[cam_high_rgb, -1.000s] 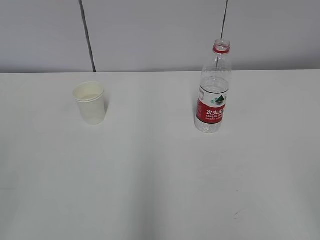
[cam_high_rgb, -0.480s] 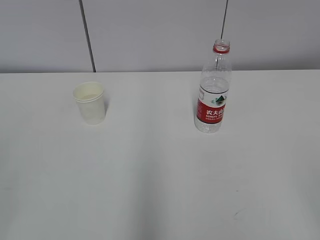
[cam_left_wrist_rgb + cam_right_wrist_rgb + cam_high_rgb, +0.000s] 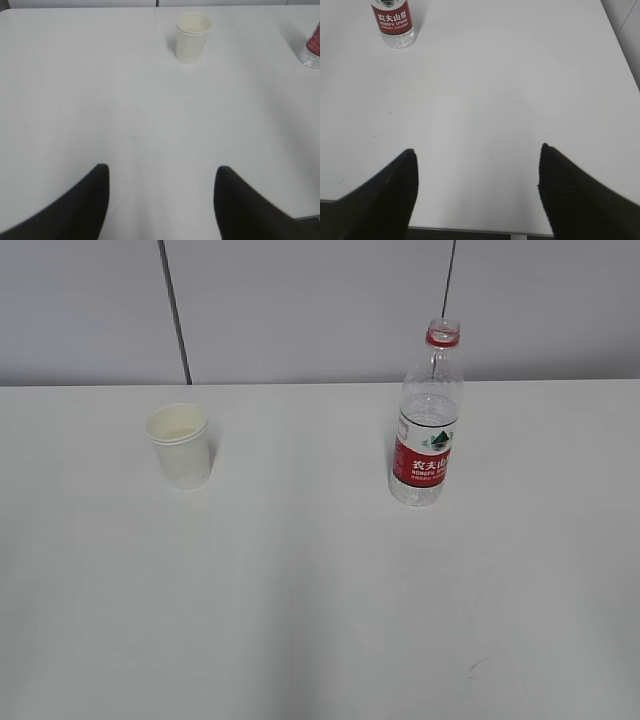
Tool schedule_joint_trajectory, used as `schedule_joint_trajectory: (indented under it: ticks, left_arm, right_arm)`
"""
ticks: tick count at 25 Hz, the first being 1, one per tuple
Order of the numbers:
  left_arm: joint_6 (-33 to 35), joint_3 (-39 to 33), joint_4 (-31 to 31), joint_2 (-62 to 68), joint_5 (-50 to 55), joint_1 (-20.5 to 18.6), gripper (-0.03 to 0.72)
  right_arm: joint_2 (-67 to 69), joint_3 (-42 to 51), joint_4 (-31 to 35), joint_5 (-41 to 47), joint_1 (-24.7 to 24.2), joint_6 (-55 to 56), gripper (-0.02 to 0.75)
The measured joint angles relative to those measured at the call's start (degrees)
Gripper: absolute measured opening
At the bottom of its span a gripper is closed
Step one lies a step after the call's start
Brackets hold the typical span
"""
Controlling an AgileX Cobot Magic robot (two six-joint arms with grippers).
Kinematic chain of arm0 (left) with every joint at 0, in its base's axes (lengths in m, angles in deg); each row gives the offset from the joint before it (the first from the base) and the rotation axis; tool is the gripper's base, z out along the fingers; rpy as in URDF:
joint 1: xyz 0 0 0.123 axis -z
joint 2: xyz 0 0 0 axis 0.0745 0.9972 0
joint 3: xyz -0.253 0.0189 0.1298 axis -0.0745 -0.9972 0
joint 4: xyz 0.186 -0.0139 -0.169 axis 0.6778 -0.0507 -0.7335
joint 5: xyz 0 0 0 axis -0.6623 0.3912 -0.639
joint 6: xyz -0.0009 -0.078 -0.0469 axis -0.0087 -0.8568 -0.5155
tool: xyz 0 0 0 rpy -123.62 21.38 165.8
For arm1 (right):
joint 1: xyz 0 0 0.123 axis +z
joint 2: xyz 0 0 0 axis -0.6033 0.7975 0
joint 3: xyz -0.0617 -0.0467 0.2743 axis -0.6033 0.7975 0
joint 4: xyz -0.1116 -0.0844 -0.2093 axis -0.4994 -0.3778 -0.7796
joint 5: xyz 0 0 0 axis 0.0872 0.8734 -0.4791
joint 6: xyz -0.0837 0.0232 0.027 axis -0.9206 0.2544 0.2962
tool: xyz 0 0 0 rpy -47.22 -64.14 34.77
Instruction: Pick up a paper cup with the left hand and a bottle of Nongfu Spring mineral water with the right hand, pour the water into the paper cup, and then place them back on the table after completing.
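Note:
A white paper cup point(image 3: 181, 446) stands upright at the back left of the white table point(image 3: 300, 590); it also shows in the left wrist view point(image 3: 192, 37). A clear uncapped Nongfu Spring bottle point(image 3: 427, 430) with a red label stands upright at the back right, part full of water; its base shows in the left wrist view point(image 3: 311, 50) and its lower half in the right wrist view point(image 3: 393, 22). My left gripper point(image 3: 162, 172) is open and empty, far short of the cup. My right gripper point(image 3: 477, 152) is open and empty near the table's front edge. Neither arm shows in the exterior view.
A grey wall with dark vertical seams point(image 3: 175, 315) rises behind the table. The table's front edge point(image 3: 470, 231) and right edge point(image 3: 620, 50) show in the right wrist view. A faint dark mark point(image 3: 473, 668) lies on the table at the front right.

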Motion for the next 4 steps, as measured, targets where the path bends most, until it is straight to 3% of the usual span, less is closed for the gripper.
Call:
schedule_joint_trajectory:
  ticks: [4]
  left_arm:
    - [0.00,0.00,0.00,0.00,0.00,0.00,0.417]
  right_arm:
    - [0.00,0.00,0.00,0.00,0.00,0.00,0.554]
